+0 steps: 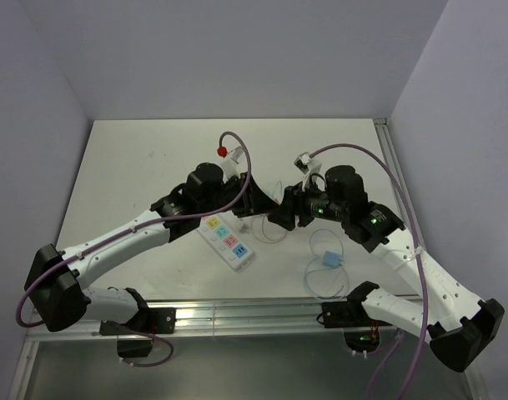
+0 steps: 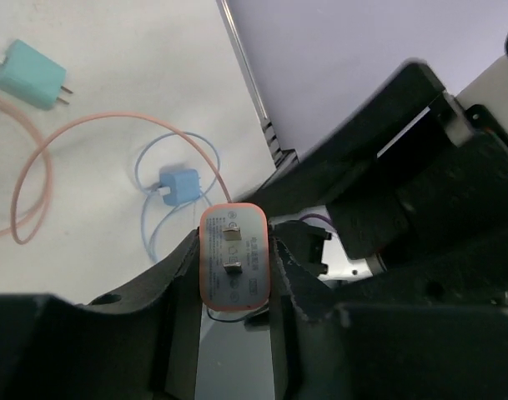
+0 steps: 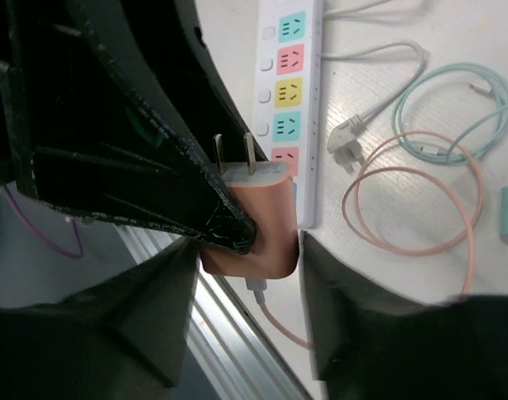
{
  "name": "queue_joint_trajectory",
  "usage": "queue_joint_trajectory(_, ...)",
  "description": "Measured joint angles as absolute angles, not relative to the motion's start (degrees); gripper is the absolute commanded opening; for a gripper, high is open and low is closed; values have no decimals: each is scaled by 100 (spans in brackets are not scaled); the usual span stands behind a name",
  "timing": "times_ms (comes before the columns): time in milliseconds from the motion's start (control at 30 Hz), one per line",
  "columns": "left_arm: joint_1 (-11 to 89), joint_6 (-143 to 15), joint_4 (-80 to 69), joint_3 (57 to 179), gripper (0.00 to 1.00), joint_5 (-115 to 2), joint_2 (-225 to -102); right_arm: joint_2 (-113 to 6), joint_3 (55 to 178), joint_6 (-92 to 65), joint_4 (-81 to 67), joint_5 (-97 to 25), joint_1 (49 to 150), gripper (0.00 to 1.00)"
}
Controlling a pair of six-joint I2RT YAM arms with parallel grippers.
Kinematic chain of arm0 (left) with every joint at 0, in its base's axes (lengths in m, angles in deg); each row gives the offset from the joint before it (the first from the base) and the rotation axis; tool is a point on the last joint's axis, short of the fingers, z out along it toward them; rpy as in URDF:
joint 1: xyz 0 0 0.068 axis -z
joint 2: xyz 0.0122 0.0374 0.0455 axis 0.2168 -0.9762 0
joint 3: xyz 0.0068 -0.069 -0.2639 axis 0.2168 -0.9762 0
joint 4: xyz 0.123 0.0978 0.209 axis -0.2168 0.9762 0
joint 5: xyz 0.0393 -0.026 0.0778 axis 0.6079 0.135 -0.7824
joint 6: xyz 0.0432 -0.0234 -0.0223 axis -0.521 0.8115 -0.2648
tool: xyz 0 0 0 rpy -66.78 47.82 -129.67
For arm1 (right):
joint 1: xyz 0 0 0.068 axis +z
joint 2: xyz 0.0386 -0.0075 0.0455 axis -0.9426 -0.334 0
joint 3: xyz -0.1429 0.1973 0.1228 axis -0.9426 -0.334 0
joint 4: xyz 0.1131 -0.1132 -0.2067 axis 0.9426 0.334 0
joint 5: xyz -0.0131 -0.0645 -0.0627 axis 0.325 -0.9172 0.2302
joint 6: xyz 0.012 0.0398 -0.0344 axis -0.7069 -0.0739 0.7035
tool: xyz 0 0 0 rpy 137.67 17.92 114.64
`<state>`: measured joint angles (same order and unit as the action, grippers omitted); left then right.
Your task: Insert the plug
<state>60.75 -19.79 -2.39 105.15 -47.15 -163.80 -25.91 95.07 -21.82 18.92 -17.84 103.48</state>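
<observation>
I am seeing the white power strip (image 1: 227,241) lying flat on the table (image 1: 128,158), coloured sockets facing up, just left of where the arms are meeting. The left gripper (image 2: 233,250) is pinching the plug (image 3: 274,208) in the air beside the strip, and the right gripper (image 3: 249,254) is letting go of it. It is showing a salmon-pink rounded body, two flat prongs and a pink cable.

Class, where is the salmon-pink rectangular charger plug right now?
The salmon-pink rectangular charger plug is gripped by the left tool where it meets the right tool, right of the white power strip in the top view.
</observation>
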Motion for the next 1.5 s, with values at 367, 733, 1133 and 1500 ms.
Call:
queue_joint_trajectory(367, 5972, -2335, -991, 9243, 0, -5932, -15136, -1863, 9653, -3413, 2222, -2932, 10372, 70)
queue_joint_trajectory(733, 6007, -1839, -3627, 8144, 0, -6892, -14509, -902, 7756, -6639, -910, -1911, 10372, 80)
queue_joint_trajectory(1133, 6202, -954, -4659, 8080, 0, -7010, -14743, -1673, 7577, -7513, -2984, -1880, 10372, 70)
queue_joint_trajectory(1500, 6247, -558, -4591, 8080, 0, -6964, -14804, -2053, 7577, -7454, -3393, -1904, 10374, 62)
